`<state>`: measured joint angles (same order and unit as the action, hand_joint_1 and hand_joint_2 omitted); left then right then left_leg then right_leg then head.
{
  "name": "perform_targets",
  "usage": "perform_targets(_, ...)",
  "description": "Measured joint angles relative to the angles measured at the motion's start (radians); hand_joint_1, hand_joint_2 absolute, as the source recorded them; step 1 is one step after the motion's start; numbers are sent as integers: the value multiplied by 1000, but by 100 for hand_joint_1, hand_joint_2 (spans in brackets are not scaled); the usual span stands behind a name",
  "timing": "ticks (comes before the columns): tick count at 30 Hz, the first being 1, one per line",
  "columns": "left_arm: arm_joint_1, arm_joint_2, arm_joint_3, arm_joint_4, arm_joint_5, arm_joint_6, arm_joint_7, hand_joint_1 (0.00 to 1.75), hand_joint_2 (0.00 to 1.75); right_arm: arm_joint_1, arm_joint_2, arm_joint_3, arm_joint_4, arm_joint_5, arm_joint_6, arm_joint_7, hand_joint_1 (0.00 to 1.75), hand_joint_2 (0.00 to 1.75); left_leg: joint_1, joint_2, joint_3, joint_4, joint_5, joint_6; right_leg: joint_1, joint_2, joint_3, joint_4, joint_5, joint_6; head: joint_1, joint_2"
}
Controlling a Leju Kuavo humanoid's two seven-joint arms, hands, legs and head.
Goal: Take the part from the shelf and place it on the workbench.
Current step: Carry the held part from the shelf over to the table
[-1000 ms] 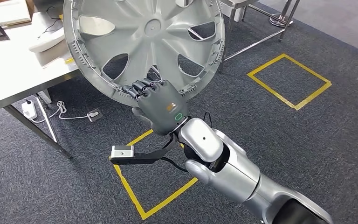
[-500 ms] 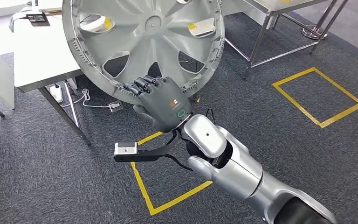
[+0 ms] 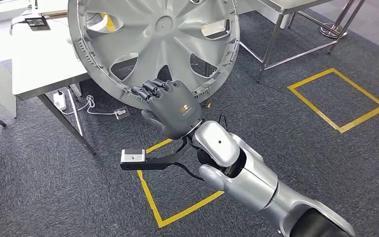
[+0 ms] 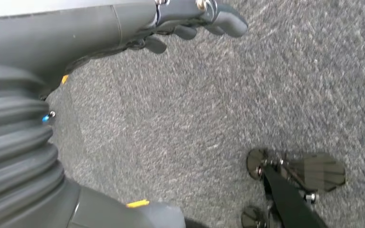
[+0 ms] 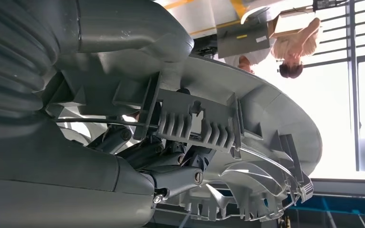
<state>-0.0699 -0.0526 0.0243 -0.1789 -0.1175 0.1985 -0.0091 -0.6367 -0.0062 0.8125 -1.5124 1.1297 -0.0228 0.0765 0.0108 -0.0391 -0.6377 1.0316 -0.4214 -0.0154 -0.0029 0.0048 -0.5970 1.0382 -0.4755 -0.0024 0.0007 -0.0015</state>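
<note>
A large silver-grey plastic wheel cover [image 3: 153, 47] is held up in the air by the right hand [image 3: 173, 108], above the dark grey carpet [image 3: 296, 143] and in front of a white bench [image 3: 39, 64]. The part is round and dished, with a small hub circle at its centre, broad spokes, rounded openings between them and a ribbed ring of clips along its inner rim. The dark fingers [image 3: 150, 90] are curled over the lower rim, and the rim is gripped between them and the thumb beneath. In the right wrist view, the wheel cover [image 5: 247, 142] is seen from close behind the hand, its moulded clip blocks and thin wire ring crossing the dark fingers [image 5: 176, 178] that are closed around the edge. The silver, smooth-shelled right arm [image 3: 246, 177] is extended from the lower right, with a small boxed camera on a black bracket [image 3: 143, 160] beside the wrist. Yellow tape squares [image 3: 338, 98] are marked on the coarse carpet, and a metal-legged table [image 3: 286, 29] stands behind. In the left wrist view, the left hand [image 4: 171, 28] hangs over the carpet with its fingers [image 4: 218, 19] loosely bent and apart, and nothing is held in them.
</note>
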Motion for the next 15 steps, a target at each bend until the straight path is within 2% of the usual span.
perform_targets(2,0,-1,0,0,-1,0,0,0,175,-1,1,0,0,-1,-2,0,175,175,6,2,16,-25,9,11,-1,-1,5,-2,-1,7,0,0)
perform_targets(3,0,-2,0,0,-2,0,0,0,175,-2,2,0,0,-2,-3,-1,175,175,11,4,26,-42,16,16,0,-1,-2,16,-13,11,1,0)
perform_targets(4,0,-3,0,0,-4,0,0,0,175,-3,2,0,0,-3,-5,-1,175,175,16,6,34,-53,21,17,-1,-1,-20,55,-36,15,2,0)
perform_targets(6,-1,-3,0,0,-7,0,0,0,175,-3,0,0,0,-2,-8,-2,175,175,19,8,35,-57,22,17,-9,-1,-80,174,-93,27,4,0)
perform_targets(7,-1,-2,0,0,-8,0,0,0,175,-1,-1,0,0,-2,-8,-1,175,175,21,8,34,-55,21,14,-15,-1,-105,221,-108,34,5,0)
perform_targets(8,0,-2,0,0,-8,0,0,0,175,2,-2,0,0,-2,-8,-1,175,175,25,8,33,-51,18,9,-23,-1,-115,237,-104,42,5,0)
perform_targets(9,1,-2,0,0,-9,0,0,0,175,3,-2,0,1,-2,-9,-1,175,175,30,7,31,-44,14,2,-30,-1,-105,214,-83,50,5,0)
perform_targets(11,1,-2,0,0,-11,0,0,0,175,3,-4,0,1,-4,-8,0,175,175,43,5,23,-21,1,-19,-42,0,-47,103,-29,66,5,0)
perform_targets(12,1,-1,0,0,-12,0,-1,0,175,3,-4,0,2,-5,-9,-1,175,175,45,3,17,-6,-8,-31,-45,4,-24,58,-15,65,7,0)
perform_targets(13,0,0,0,0,-14,0,-1,0,175,3,-6,0,2,-5,-10,-1,175,175,45,2,13,4,-16,-41,-46,6,-11,33,-12,59,8,0)
perform_targets(15,1,0,0,0,-18,0,-2,0,175,4,-7,0,4,-5,-13,-1,175,175,43,0,11,7,-23,-54,-42,9,-12,33,-19,35,10,0)
